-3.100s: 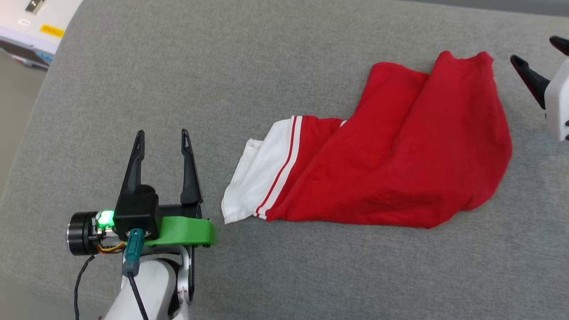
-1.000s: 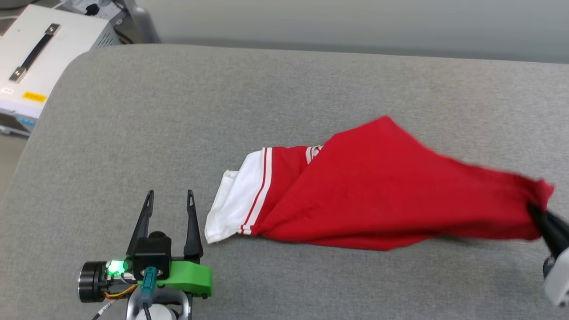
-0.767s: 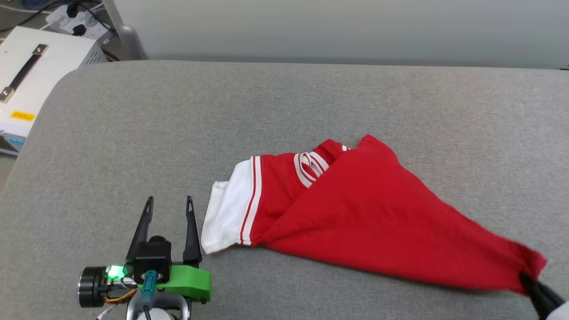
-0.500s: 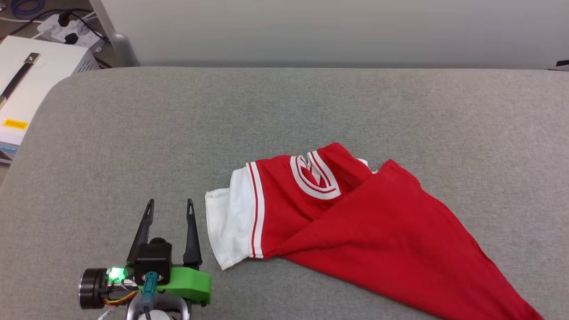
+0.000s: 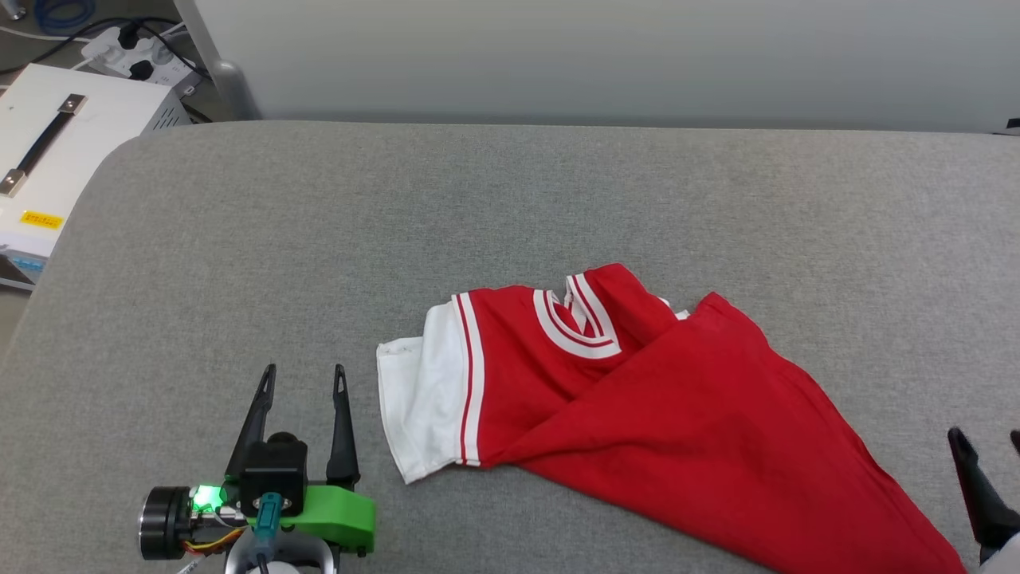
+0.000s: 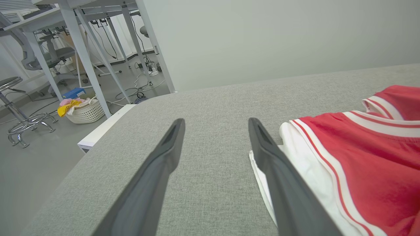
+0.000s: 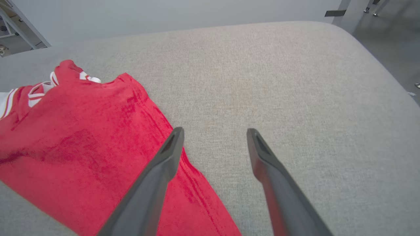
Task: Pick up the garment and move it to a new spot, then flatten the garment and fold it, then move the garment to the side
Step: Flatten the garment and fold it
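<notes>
Lying rumpled on grey cushion (image 5: 319, 239), garment (image 5: 637, 414); yellow label (image 5: 41, 218) on box (image 5: 103, 119) unreadable.

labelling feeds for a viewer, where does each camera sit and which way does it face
Head view: on the head, looking forward and down at the table and the garment; left gripper at lower left, right gripper at lower right.
Left wrist view: on the left wrist, along its open fingers across the table toward a wall; white sleeve at right.
Right wrist view: on the right wrist, along its open fingers across the table; garment at left.
Shared: both wrist views see the garment, from opposite ends.
</notes>
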You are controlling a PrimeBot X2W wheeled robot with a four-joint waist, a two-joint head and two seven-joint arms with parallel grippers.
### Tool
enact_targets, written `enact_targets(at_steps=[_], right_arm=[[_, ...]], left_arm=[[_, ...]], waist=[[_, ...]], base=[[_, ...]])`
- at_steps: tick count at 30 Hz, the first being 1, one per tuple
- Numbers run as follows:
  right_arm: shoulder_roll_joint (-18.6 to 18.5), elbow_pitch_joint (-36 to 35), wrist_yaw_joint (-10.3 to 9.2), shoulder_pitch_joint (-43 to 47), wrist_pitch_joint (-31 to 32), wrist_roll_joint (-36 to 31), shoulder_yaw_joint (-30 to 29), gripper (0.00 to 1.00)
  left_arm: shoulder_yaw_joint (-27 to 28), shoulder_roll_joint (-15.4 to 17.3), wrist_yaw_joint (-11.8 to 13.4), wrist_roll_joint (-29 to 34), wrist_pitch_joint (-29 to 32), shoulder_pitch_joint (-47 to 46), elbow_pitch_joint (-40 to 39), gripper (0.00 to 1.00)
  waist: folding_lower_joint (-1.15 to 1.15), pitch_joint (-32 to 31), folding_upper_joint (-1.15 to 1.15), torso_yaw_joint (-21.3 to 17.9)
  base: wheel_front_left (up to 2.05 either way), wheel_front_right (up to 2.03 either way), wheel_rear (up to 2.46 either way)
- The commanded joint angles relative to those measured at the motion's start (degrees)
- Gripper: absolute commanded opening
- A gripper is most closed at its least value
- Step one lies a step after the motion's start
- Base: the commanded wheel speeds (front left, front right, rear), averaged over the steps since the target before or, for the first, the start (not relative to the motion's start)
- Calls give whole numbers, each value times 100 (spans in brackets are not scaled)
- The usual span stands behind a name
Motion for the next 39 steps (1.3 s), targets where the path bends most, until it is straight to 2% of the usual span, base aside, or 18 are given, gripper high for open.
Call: enact_targets(at_steps=[1,5,10,15,21,27,30,35,36,39], right_arm=[[-80,-209,-3,-194,-29,-110,-36,100],[-327,-693,-3,-821,71,-198,77,100],[-1086,-980,-3,-1885,514,-269,716,100],[-1872,-974,-3,-3182,1303,113,1815,100],[-2461,-640,-3,-4584,2697,986,3324,100],[-2618,-160,-3,-5676,3862,1746,4602,100],[-2659,44,-3,-6127,4224,1893,5192,100],[-2569,501,-3,-6632,4308,1992,5975,100],[-2498,887,-3,-6805,4249,1997,6471,100],[-2463,1295,-3,-6858,4144,2032,6921,100]], left_arm=[[-4,32,-13,44,-33,53,0,100],[-49,6,-9,57,-33,1,-41,100],[-128,-37,-24,68,-33,-161,-74,100],[-190,-70,-38,73,-33,-370,-112,100],[-273,-117,-44,83,-33,-614,-178,100],[-382,-199,-35,74,-33,-823,-217,100],[-456,-256,-33,61,-33,-942,-223,100],[-535,-339,-4,23,-33,-1099,-221,100],[-575,-378,10,2,-33,-1166,-220,100],[-610,-405,14,-7,-33,-1223,-207,100]], waist=[[0,17,0,40],[0,105,0,125],[0,318,0,269],[0,589,0,416],[0,903,0,610],[0,1241,0,825],[0,1442,0,958],[0,1699,0,1128],[0,1831,0,1200],[0,1916,0,1251]], base=[[0,0,0],[0,0,0],[0,0,0],[0,0,0],[0,0,0],[0,0,0],[0,0,0],[0,0,0],[0,0,0],[0,0,0]])
